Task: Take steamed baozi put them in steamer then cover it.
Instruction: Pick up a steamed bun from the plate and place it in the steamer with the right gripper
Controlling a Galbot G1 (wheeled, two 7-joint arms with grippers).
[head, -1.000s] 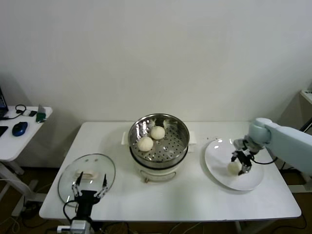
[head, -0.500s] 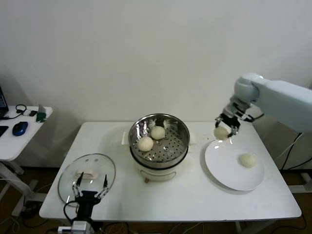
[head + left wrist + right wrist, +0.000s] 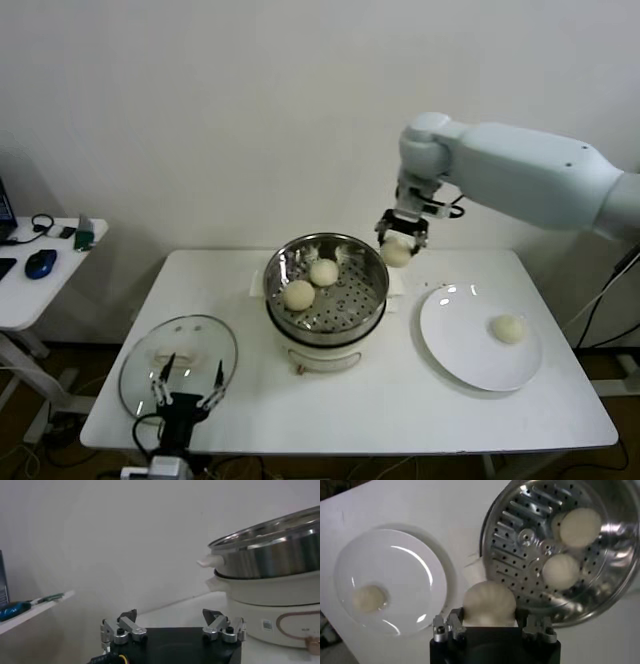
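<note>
My right gripper (image 3: 398, 240) is shut on a steamed baozi (image 3: 397, 253) and holds it in the air just past the right rim of the steamer (image 3: 372, 268); the held bun fills the jaws in the right wrist view (image 3: 489, 604). Two baozi (image 3: 323, 271) (image 3: 298, 294) lie on the steamer's perforated floor, also seen in the right wrist view (image 3: 579, 526) (image 3: 560, 571). One baozi (image 3: 509, 328) lies on the white plate (image 3: 455, 340). My left gripper (image 3: 186, 388) is open and empty, parked low at the table's front left, over the glass lid (image 3: 140, 362).
The steamer sits on a white cooker base (image 3: 325, 353) at the table's middle; the base also shows in the left wrist view (image 3: 270, 605). A side desk (image 3: 30, 290) with a mouse stands at the far left. The table's front edge runs below the plate.
My right gripper lifted a baozi off the plate and carried it left and up to the steamer's right rim. One baozi stays on the plate. The left arm has not moved.
</note>
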